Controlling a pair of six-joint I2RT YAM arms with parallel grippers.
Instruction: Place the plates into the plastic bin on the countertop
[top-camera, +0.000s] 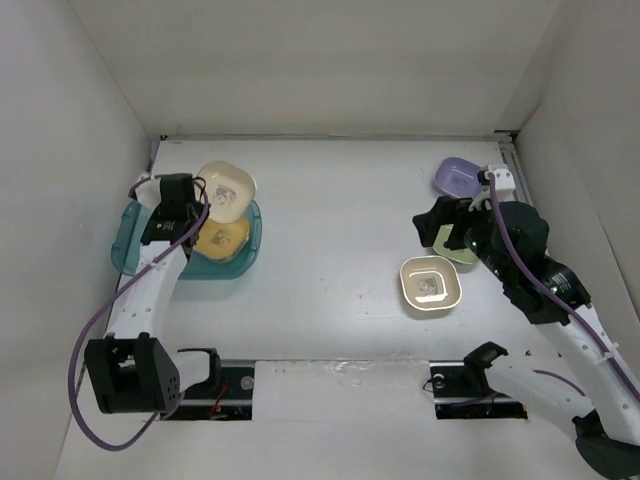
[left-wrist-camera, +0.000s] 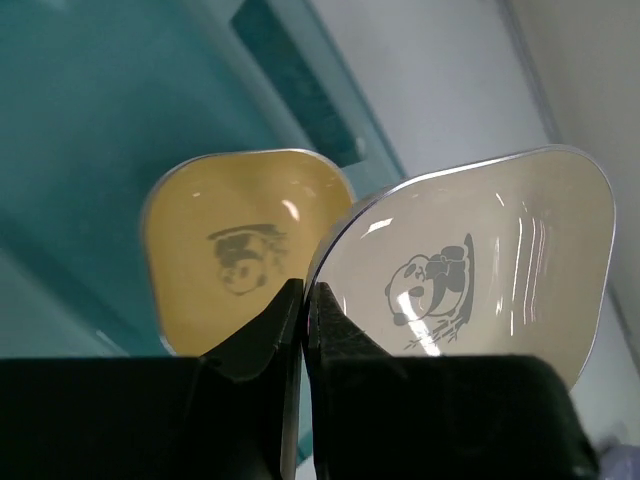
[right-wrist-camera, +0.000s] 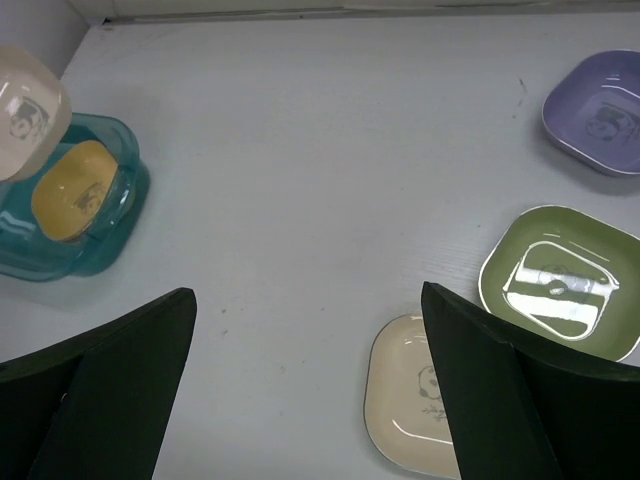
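My left gripper is shut on the rim of a beige plate and holds it above the teal plastic bin. In the left wrist view the pinched beige plate shows a panda mark, with my left gripper at its edge. A yellow plate lies in the bin; it also shows below in the left wrist view. My right gripper is open and empty above the countertop. Near it lie a cream plate, a green plate and a purple plate.
White walls close the countertop on the left, back and right. The arm bases and their mounting rail run along the near edge. The right arm's body hangs over the green plate in the top view.
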